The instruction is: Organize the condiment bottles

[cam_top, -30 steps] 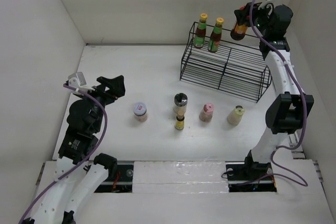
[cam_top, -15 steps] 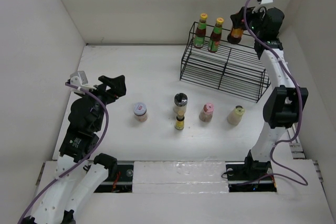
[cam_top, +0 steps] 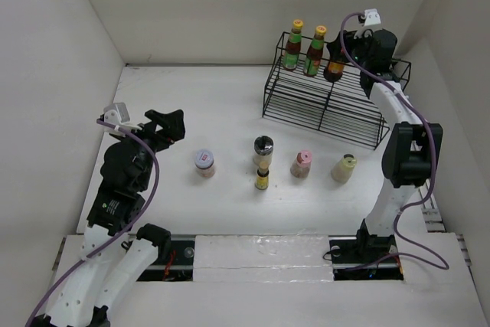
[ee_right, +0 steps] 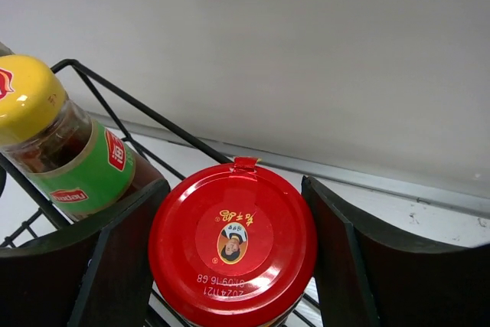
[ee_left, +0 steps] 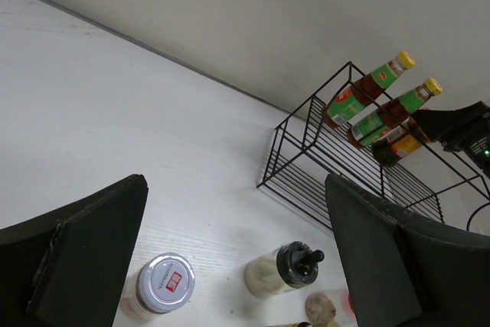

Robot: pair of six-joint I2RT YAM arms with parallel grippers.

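My right gripper (cam_top: 342, 53) is shut on the red-lidded dark jar (cam_top: 333, 67) and holds it at the upper tier of the black wire rack (cam_top: 329, 105), just right of two tall yellow-capped bottles (cam_top: 292, 45) (cam_top: 314, 50). In the right wrist view the red lid (ee_right: 233, 254) sits between my fingers (ee_right: 115, 266), with a tall bottle (ee_right: 57, 143) to its left. Whether the jar rests on the shelf I cannot tell. My left gripper (cam_top: 170, 124) is open and empty, left of the white-lidded jar (cam_top: 204, 162).
On the table stand a grey-topped grinder (cam_top: 262, 147), a small yellow bottle (cam_top: 262, 178), a pink-capped bottle (cam_top: 302, 163) and a cream bottle (cam_top: 344, 167). The left wrist view shows the white-lidded jar (ee_left: 157, 287), the grinder (ee_left: 285, 267) and the rack (ee_left: 337, 166). White walls enclose the table.
My right gripper has carried the dark jar left and down, from above the rack's back right corner to beside the two tall bottles. The left arm has barely moved.
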